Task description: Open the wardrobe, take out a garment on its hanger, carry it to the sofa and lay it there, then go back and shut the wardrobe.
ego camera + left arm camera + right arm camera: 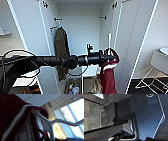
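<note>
Holding the hanger [109,41] with the maroon jacket [109,75] at frame centre-right, left gripper [108,58] jaws clamped; wardrobe [80,27] open behind; right jaws' state indeterminable.

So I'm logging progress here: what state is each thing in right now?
Wardrobe: both doors open.
Maroon jacket: off the rail, hanging from the left gripper.
Hanger: inside the jacket's collar, hook free.
Green jacket: hanging inside the wardrobe.
</note>
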{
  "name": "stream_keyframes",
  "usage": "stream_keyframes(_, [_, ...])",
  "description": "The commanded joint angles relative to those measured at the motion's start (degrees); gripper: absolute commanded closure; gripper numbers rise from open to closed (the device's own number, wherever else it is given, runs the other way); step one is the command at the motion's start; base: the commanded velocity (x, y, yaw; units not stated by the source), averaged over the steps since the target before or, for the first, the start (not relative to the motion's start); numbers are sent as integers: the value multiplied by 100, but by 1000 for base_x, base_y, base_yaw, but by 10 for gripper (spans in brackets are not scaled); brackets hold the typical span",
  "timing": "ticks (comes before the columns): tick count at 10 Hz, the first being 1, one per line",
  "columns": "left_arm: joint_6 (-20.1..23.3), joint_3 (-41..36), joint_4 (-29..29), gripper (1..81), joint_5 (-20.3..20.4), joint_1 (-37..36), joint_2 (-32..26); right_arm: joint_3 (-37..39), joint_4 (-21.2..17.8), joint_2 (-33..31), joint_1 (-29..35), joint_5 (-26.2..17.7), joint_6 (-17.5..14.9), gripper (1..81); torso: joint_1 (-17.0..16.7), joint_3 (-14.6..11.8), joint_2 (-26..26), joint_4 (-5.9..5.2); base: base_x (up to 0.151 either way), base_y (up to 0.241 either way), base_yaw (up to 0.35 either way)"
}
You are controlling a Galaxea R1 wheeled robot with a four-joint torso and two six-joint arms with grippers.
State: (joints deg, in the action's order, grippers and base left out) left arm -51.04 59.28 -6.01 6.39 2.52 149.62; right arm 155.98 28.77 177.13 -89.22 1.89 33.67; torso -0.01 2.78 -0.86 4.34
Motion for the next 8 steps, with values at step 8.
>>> stream_keyframes(8, [7,-285,487,811,504,-353,-907,-42,6,53,242,-163,-27,10,1,0,0,0,0,0,0])
